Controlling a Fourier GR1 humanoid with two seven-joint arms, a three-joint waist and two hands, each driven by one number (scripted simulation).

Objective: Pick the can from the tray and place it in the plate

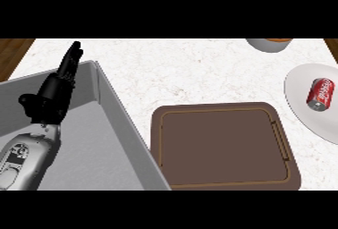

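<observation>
Head view, looking down on a white speckled counter (191, 71). A red soda can (320, 94) lies on its side in a white plate (300, 105) at right. Beside it sits a brown tray (224, 147). At left, the left hand (59, 87) rests with fingers straight and released, holding nothing, over a grey box (105, 147).

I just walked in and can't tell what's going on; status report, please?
Left hand open, fingers up, resting at left. Right hand out of view. Red can lying on white round plate. Brown square tray bare; nothing in the way.
</observation>
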